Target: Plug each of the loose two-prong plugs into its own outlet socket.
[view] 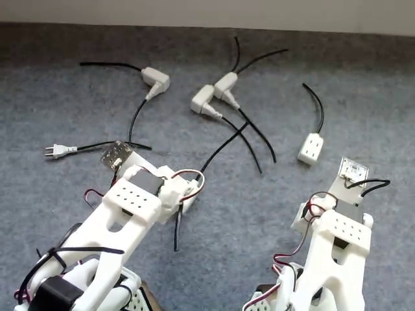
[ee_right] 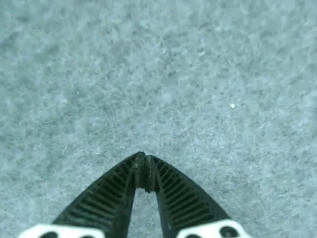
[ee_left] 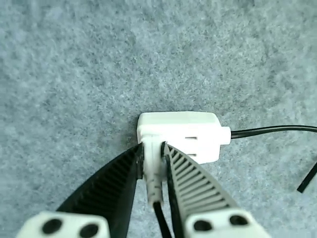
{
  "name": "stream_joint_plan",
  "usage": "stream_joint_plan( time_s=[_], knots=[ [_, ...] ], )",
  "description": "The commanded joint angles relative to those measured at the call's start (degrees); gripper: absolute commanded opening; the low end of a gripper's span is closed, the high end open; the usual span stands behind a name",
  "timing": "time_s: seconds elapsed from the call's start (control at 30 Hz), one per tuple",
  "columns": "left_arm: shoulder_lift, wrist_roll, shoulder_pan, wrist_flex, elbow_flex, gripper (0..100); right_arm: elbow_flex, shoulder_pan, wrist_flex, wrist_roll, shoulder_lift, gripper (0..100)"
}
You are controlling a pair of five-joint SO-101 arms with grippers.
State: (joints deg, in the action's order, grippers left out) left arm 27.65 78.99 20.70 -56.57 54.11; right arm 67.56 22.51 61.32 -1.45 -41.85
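My left gripper (ee_left: 152, 148) is shut on a white two-prong plug (ee_left: 154, 174), whose black cord trails back between the fingers. The plug's front end touches the side of a white outlet socket (ee_left: 181, 135) lying on the carpet; the prongs are hidden. In the high view this gripper (view: 185, 196) sits at the centre left. Another loose plug (view: 55, 151) lies at the far left. A lone socket (view: 310, 148) lies at the right. My right gripper (ee_right: 146, 171) is shut on nothing above bare carpet, with its arm (view: 337, 230) at the lower right.
Three more white sockets (view: 155, 79) (view: 202, 98) (view: 226, 83) lie toward the back, each with a plug in it. Black cords (view: 249, 136) cross the middle of the grey carpet (view: 78, 103). A loose cord end (view: 176, 240) lies just in front of my left gripper.
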Motion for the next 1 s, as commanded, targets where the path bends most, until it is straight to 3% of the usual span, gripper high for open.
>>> stream_joint_plan(
  time_s=[0.0,0.17,0.33,0.57,0.8,0.97],
  knots=[
    [-0.1,-7.7,-1.0,-0.7,2.5,1,-0.3,0.3,-0.7,-0.5,-0.4,0.8],
    [0.0,-24.8,-8.7,-1.1,2.9,1,-0.3,0.3,-0.7,-0.5,-0.3,0.8],
    [0.4,-47.0,-17.9,-1.1,-0.7,1,-0.3,0.3,-0.7,-0.5,-0.3,0.8],
    [0.4,-76.0,-20.4,-1.1,-7.3,1,-0.3,0.3,-0.7,-0.5,-0.3,0.8],
    [0.4,-94.2,-20.4,-0.6,-8.8,1,-0.3,0.3,-0.7,-0.5,-0.3,0.8],
    [0.0,-96.4,-20.6,-1.0,-8.8,1,-0.3,0.3,-0.7,-0.5,-0.3,0.8]
  ],
)
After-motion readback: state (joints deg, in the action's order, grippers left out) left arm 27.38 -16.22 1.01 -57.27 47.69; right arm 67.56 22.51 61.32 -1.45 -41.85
